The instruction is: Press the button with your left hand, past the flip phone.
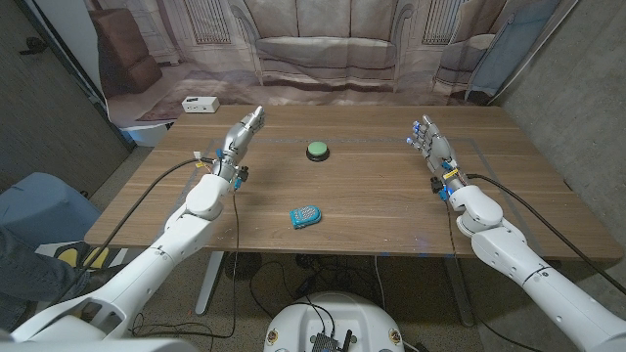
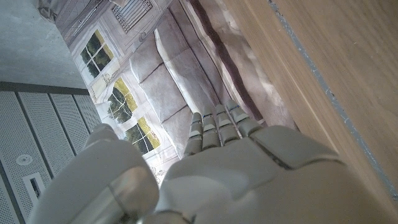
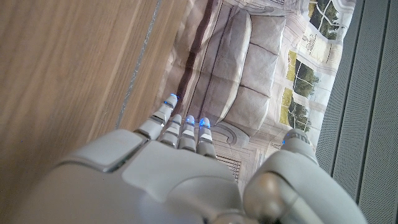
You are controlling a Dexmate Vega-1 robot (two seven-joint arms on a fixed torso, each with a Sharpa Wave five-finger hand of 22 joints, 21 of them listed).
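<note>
Head view: your robot's left hand (image 1: 242, 135), pale grey w/ fingers straight and held together, stands over the far left part of the wooden table (image 1: 372, 220), holding nothing. It's empty & extended, which suits a press rather than a grasp. The left wrist view shows the same hand (image 2: 236, 155) from behind, fingers reaching toward a printed sofa backdrop (image 2: 161, 87), table edge alongside.

The round green push button on its dark base (image 1: 318, 151) sits near the table's middle, toward the far edge, off to the inner side of your left hand and apart from it. The small teal flip phone (image 1: 305, 216) lies closer to the robot, near the front edge, roughly in line w/ the button. So the phone is the near marker and the button the target beyond it.

Your right hand (image 1: 430, 142), grey w/ blue-lit fingertips, is at the far right of the table, fingers extended, nothing in it, well apart from both items; prob. parked out of the way. Right wrist view confirms an empty right hand (image 3: 174, 168).

Judgement: the press hasn't begun. You'd need to swing the left hand inward to the button, staying beyond the phone.
</note>
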